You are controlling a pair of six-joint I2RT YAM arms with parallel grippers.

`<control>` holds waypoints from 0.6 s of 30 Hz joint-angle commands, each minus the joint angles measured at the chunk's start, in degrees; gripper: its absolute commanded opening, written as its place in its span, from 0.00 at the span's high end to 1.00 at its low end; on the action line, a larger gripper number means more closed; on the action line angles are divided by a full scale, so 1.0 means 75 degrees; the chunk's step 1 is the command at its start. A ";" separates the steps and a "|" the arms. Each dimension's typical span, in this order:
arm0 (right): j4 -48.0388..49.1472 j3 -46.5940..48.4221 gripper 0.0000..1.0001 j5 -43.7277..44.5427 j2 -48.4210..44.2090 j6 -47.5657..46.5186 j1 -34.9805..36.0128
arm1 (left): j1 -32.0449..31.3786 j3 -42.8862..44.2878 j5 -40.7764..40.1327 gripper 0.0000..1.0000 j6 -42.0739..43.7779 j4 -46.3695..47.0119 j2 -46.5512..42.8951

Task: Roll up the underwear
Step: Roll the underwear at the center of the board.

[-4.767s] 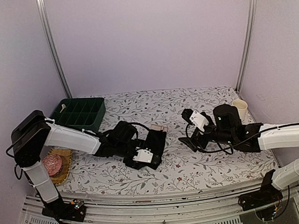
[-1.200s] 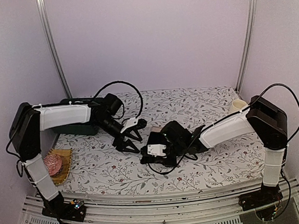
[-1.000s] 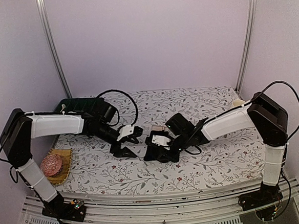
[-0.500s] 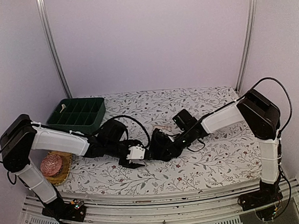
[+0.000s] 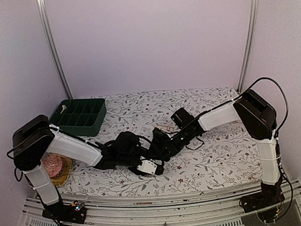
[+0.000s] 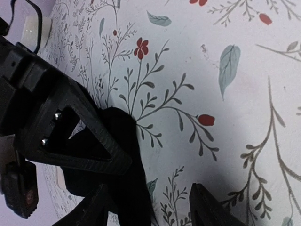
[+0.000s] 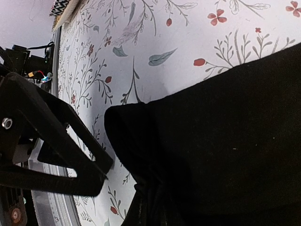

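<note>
A black underwear [image 5: 162, 145] lies bunched on the flowered cloth at mid-table. In the right wrist view the black underwear [image 7: 225, 141] fills the right half. My right gripper [image 5: 163, 142] is shut on the underwear, and the fabric puckers where that right gripper [image 7: 153, 212] pinches it. My left gripper [image 5: 146, 164] lies low just in front of the garment. In the left wrist view the left gripper [image 6: 150, 214] is open, with the black underwear's [image 6: 124, 160] edge beside its left finger and bare cloth between the fingers. A small cream-beige piece [image 5: 166, 128] shows behind the right gripper.
A dark green compartment tray [image 5: 79, 116] stands at the back left. A pink knitted ball [image 5: 53, 165] rests on a woven mat at the near left edge. Metal rails run along the front edge of the table [image 5: 205, 161].
My left gripper is again at the front of the black underwear, its jaws narrowing a little. The right gripper has shifted slightly left with the fabric.
</note>
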 commanded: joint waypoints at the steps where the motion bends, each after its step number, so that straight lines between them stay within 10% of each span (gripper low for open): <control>1: -0.0506 0.0119 0.97 0.0233 0.0243 0.0050 -0.0057 | -0.0078 0.0044 -0.0695 0.40 0.0463 0.0545 0.0389; 18: -0.0576 0.0104 0.97 0.0198 0.0220 -0.0010 -0.0051 | -0.0055 0.0006 -0.1399 0.65 0.0846 0.1000 0.1107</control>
